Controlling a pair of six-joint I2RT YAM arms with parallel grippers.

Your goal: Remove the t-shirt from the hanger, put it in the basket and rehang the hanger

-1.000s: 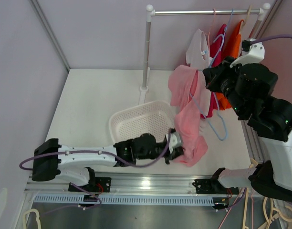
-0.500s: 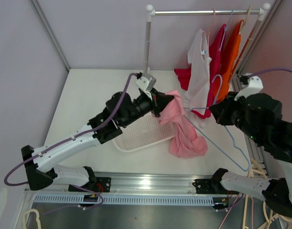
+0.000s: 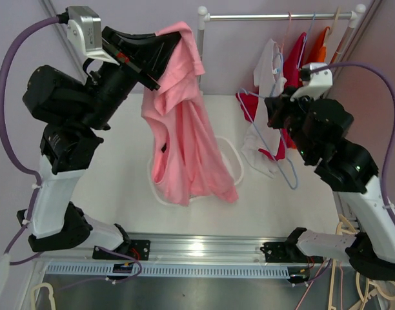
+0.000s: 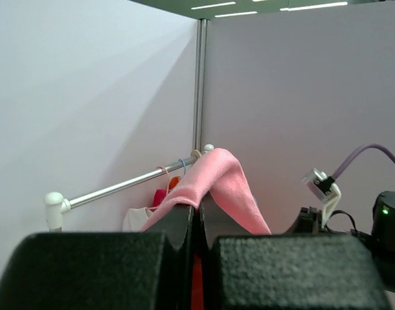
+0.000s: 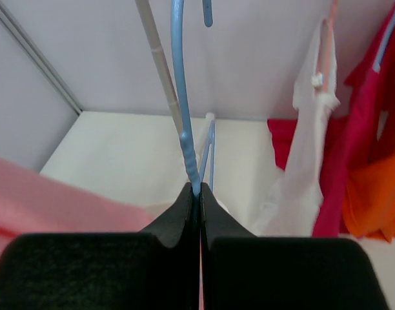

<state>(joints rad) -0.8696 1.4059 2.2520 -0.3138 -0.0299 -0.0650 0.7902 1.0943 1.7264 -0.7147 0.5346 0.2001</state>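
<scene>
My left gripper [image 3: 173,40] is raised high at the upper left and is shut on the pink t-shirt [image 3: 188,148], which hangs free of the hanger and drapes down over the basket. In the left wrist view the pink cloth [image 4: 220,184] folds over my shut jaws. My right gripper [image 3: 272,110] is shut on the bare blue hanger [image 3: 270,150], held off the rail to the right of the shirt. In the right wrist view the hanger's blue neck [image 5: 182,110] rises from my shut jaws, with the pink cloth [image 5: 62,210] at the lower left.
A white mesh basket [image 3: 235,166] lies on the table, mostly hidden behind the shirt. A rail [image 3: 275,17] on a white post [image 3: 199,64] holds white, red and orange garments [image 3: 294,71] at the back right. Spare hangers [image 3: 362,287] lie at the lower right.
My left arm has swung up and to the left, lifting the pink t-shirt off the table until it hangs free. My right gripper has stayed in about the same place with the blue hanger.
</scene>
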